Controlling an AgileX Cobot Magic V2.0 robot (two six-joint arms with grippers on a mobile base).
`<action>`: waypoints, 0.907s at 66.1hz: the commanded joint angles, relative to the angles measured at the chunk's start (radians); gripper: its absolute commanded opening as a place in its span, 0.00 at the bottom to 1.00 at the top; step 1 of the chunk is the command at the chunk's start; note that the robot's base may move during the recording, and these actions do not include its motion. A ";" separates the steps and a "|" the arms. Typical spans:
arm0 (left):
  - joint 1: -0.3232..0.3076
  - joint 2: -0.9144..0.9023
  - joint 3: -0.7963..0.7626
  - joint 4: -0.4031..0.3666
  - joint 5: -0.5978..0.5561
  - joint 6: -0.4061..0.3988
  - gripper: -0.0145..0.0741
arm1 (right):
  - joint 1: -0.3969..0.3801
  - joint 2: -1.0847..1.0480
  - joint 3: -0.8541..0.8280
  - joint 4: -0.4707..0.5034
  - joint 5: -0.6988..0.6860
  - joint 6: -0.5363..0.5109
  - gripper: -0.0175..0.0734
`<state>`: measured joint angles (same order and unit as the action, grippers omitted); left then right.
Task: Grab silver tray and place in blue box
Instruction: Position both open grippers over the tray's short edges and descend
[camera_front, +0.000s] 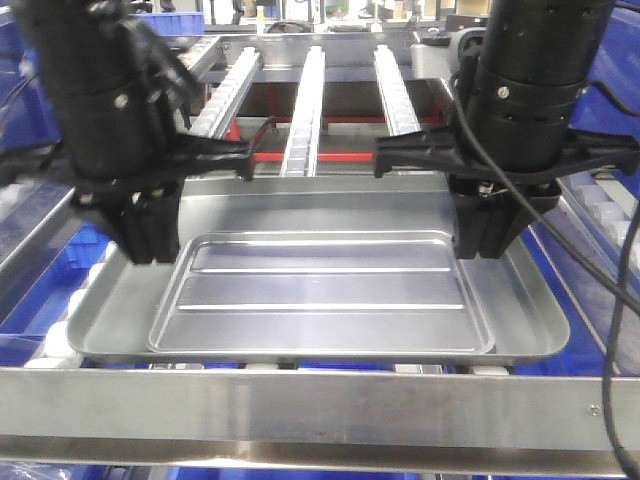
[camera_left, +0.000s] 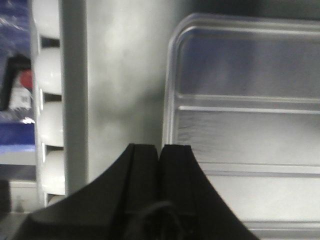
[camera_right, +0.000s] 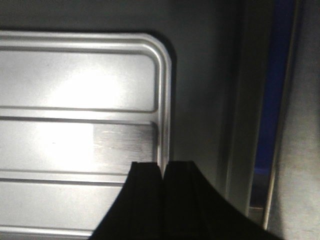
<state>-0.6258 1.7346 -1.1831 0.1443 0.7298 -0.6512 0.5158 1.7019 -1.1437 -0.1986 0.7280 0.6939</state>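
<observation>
Silver tray (camera_front: 320, 300) is sitting flat on the roller worktop (camera_front: 300, 405), nothing in it; both arms are down over it, the left pincer (camera_front: 140, 252) on the left margin and the right pincer (camera_front: 486, 250) on the right margin, each just inside the raised rim; in both wrist views the fingers are clenched tight together with nothing between them, so no grip on the tray yet; I can only see bits of blue plastic (camera_front: 70, 262) around and under the rack, can't tell which is the box; my take is each pincer needs to spread, shift outward so one finger sits outside the rim and one inside, then clamp; bite at matching spots on both sides and lift level, since shiny metal probably slips and a lopsided hold would tip it.
</observation>
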 joint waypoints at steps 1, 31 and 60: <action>0.007 -0.044 -0.009 -0.042 -0.060 0.039 0.06 | -0.007 -0.037 -0.028 -0.020 -0.035 -0.016 0.26; 0.007 -0.044 -0.009 -0.007 -0.056 0.039 0.06 | -0.015 -0.007 -0.028 -0.021 -0.040 -0.033 0.26; 0.007 -0.044 -0.009 0.005 -0.059 0.015 0.35 | -0.015 0.010 -0.028 -0.021 0.011 -0.042 0.47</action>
<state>-0.6189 1.7346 -1.1694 0.1404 0.6975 -0.6237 0.5063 1.7428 -1.1437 -0.1986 0.7387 0.6662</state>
